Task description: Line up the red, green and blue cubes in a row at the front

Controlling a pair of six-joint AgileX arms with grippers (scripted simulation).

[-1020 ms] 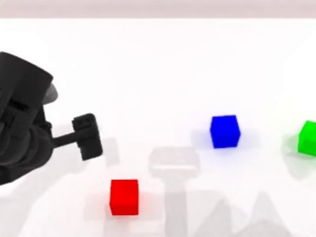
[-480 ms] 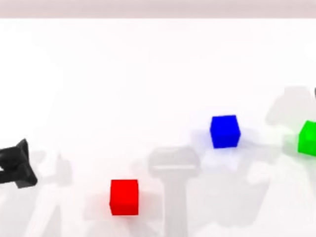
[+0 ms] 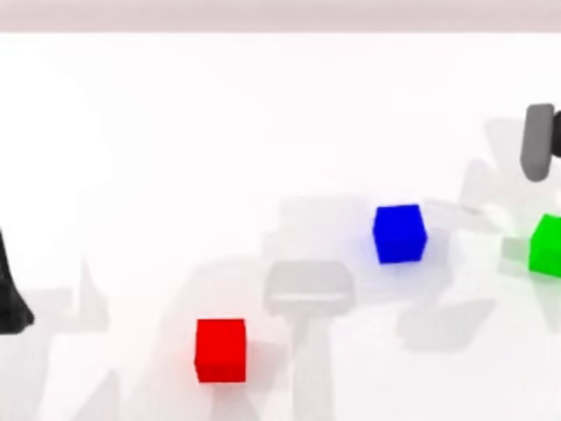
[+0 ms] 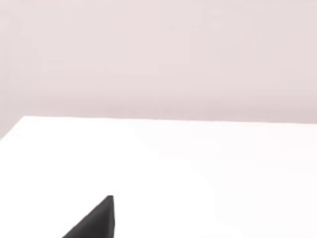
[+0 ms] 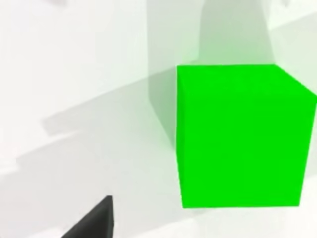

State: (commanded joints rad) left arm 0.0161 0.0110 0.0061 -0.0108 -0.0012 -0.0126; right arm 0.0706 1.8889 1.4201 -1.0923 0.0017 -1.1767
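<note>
So: red cube sits on the white table at front left-centre, blue cube is farther back and right of centre, green cube is at the right edge, roughly level with the blue. All three are well apart — no row. My right gripper is at the right edge just behind the green cube, not touching it; its wrist view shows that cube large in the right half. Whether the fingers are apart or closed, I can't tell. My left arm is parked at the left edge — gripper only partly visible.
</note>
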